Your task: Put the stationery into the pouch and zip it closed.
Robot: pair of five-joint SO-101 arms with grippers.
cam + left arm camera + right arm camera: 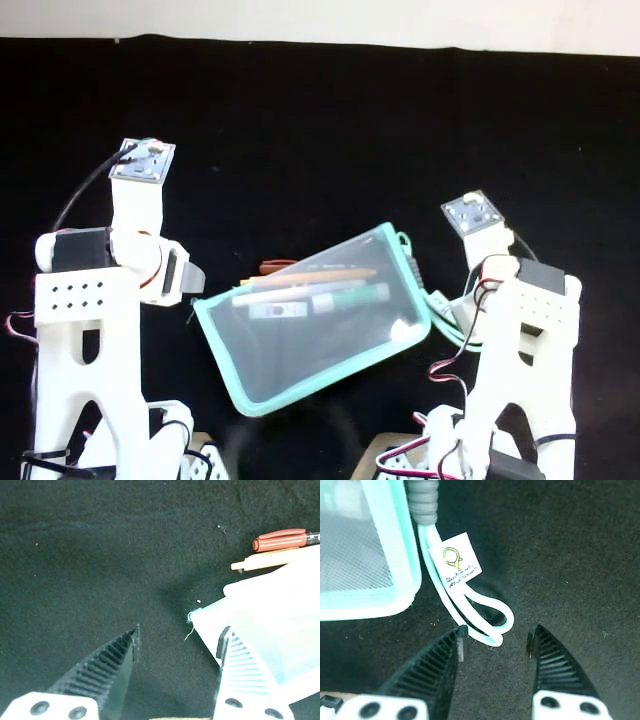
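Lying tilted on the black table [300, 120], the translucent teal-trimmed mesh pouch [315, 325] is holding most pens [310, 295]; a red-brown capped marker [280, 539] and a cream pen [260, 561] are poking past its edge, probably hindering closing and needing tucking in next; both left gripper [180, 632], at its corner, and right gripper [498, 630], by the teal cord loop [451, 597], are gaping wide, empty.

You're at a robotics bench: table [320, 120] draped in black cloth, white wall [400, 20] past its far edge, exposed arm wiring [440, 368].
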